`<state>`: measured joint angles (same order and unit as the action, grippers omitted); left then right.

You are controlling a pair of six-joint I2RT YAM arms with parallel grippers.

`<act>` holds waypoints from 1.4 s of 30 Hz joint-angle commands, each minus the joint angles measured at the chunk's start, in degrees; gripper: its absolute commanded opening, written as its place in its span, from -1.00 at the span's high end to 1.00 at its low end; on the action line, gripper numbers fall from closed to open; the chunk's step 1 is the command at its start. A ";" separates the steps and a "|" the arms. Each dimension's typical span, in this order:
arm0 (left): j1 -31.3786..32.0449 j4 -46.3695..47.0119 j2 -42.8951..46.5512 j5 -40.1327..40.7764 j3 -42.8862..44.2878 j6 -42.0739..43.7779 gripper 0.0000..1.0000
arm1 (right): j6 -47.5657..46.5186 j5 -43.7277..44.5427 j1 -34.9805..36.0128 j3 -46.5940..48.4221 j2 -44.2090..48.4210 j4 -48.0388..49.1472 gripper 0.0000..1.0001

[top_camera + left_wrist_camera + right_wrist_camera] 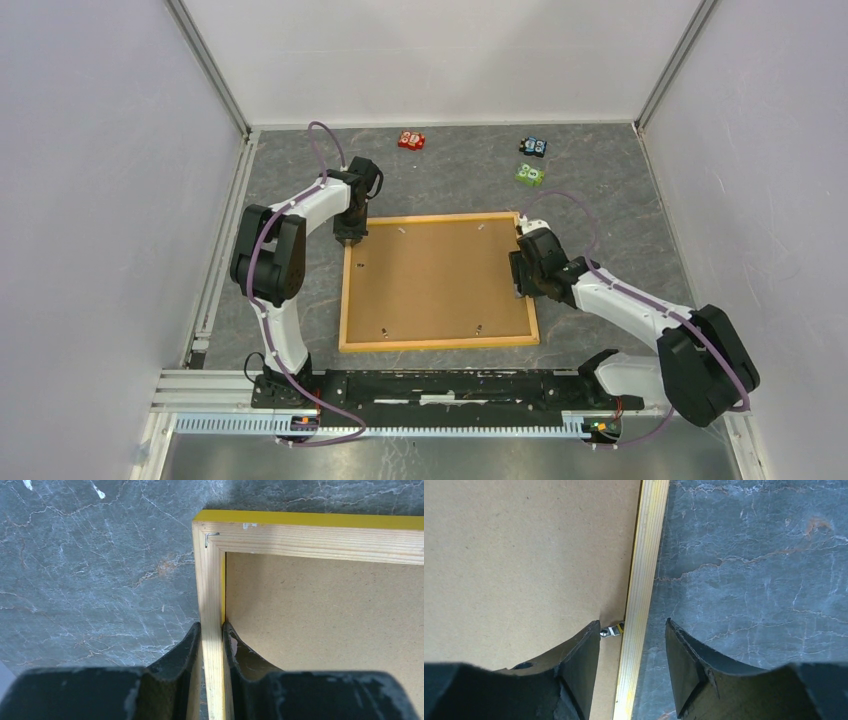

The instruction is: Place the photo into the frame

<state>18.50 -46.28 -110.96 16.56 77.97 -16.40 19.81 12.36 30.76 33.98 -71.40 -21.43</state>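
While the frame [440, 344] lies flat on the bench [600, 190], backing board [435, 275] inside it, its left rail is pinched by the left gripper [212, 630]; its right rail is straddled, untouched, by the spread jaws of the right gripper [633, 630]

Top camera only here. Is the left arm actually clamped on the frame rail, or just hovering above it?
Observer: Clamped. In the left wrist view the left jaws pinch the frame on its left rail, touching both sides.
Operator: And the right arm?
Observer: The right jaws straddle the opposite rail, open, with a gap each side.
Operator: Anything near them?
Observer: A small metal tab on the rail's inner edge, right at the inner finger tip.
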 commanded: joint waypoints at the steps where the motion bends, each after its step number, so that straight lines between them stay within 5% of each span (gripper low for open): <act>1: 0.46 -0.56 2.15 -1.34 -0.50 -0.20 0.96 | 5.67 0.83 0.34 0.43 1.72 1.49 -0.13; 11: 0.47 -0.58 2.34 -1.41 -0.48 -0.33 0.96 | 12.77 8.35 0.43 -0.44 -0.56 -0.63 -0.04; 30: 0.66 -0.56 2.33 -1.42 -0.64 -0.42 0.96 | 14.08 5.49 2.10 -3.24 -2.06 -0.73 -0.03; 42: 0.68 -0.50 1.76 -1.25 -0.58 -0.65 0.96 | 14.60 4.93 2.11 -5.05 1.91 -0.11 0.59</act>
<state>18.50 -46.00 -110.74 16.45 77.67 -16.40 34.02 17.93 32.53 30.68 -69.95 -18.46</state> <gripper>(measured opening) 0.247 0.250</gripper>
